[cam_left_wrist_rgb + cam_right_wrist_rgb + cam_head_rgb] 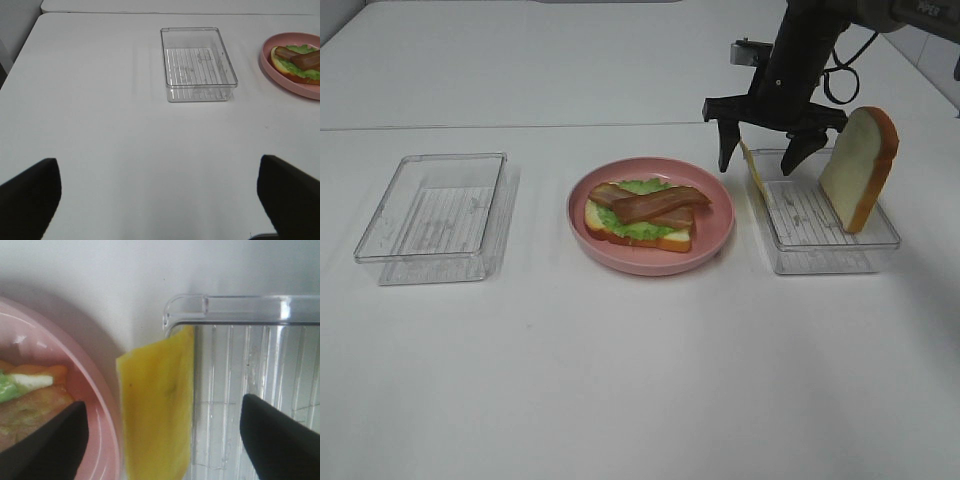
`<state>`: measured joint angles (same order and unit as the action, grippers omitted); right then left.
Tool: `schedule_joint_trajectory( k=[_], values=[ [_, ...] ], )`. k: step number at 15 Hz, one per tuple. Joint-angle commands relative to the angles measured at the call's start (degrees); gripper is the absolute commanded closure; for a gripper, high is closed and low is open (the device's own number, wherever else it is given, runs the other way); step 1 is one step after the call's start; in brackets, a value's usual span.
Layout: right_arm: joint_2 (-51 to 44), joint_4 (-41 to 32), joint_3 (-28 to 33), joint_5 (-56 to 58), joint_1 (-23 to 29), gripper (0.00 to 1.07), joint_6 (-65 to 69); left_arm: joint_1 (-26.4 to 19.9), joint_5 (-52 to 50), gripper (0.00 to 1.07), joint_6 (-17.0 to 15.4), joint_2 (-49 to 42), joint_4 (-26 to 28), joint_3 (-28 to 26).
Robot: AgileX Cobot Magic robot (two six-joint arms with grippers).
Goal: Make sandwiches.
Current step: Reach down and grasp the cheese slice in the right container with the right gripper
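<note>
1. Exterior high view: a half-built sandwich [640, 215] lies on the pink plate [650, 266] near the middle of the white table [640, 380].
2. Its layers, from the bottom up, are a lower bread slice [676, 240] with an orange-brown crust, green lettuce [638, 230], and brown bacon strips [655, 203] crossed over each other as the topmost layer.
3. Just beside the plate, on the right arm's side, stands the right tray [825, 258], clear plastic with a ribbed floor.
4. An upright bread slice [860, 165] stands tilted in that tray, leaning toward its far right corner, with the crust edge facing outward.
5. The yellow cheese square [753, 168] leans on the tray wall nearest the plate, and its upper part rises above the rim. In the right wrist view it straddles that wall, between tray and plate. Whether its lower edge rests inside the tray is hard to tell from these angles.
6. The right gripper [757, 166] hangs above the cheese square with its jaws spread wide. In the wrist view the cheese lies between them, with clear gaps on both sides, so nothing is grasped.
7. The left tray [430, 258] sits well apart on the other side of the plate.
8. The left gripper [160, 200] hovers over bare table short of that tray, with its jaws released and holding nothing.
</note>
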<state>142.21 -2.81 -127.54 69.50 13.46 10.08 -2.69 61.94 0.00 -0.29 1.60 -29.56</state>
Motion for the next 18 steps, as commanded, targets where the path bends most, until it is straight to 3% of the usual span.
schedule_joint_trajectory(
  k=[1, 4, 7, 12, 13, 16, 18],
  values=[
    [0.63, 0.17, -0.06, 2.23, 0.0, 0.3, 0.06, -0.11, -0.63, 0.06, -0.46, -0.97, 0.46, 0.0],
    [0.63, 0.17, -0.06, 2.29, -0.06, 0.41, 0.34, -0.11, -0.63, 0.06, -0.46, -0.97, 0.46, 0.0],
    [0.63, 0.34, -0.06, 2.35, -0.06, 0.66, 0.4, -0.11, -0.63, 0.06, -0.46, -0.97, 0.46, 0.0],
    [0.29, 4.87, -0.06, 2.75, -0.06, 0.85, 0.4, -0.11, -0.63, 0.06, -0.46, -0.97, 0.46, 0.0],
    [-0.17, 6.25, -0.29, 2.98, -0.06, 0.98, 0.34, -0.11, -0.63, 0.06, -0.46, -0.97, 0.46, 0.0],
    [-0.23, 6.07, -1.66, 4.47, -0.06, 1.07, 0.17, -0.11, -0.63, 0.06, -0.46, -0.97, 0.46, 0.0],
    [-0.23, 5.56, -2.92, 6.7, -0.06, 1.07, 0.17, -0.11, -0.63, 0.06, -0.46, -0.97, 0.46, 0.0]
  ],
)
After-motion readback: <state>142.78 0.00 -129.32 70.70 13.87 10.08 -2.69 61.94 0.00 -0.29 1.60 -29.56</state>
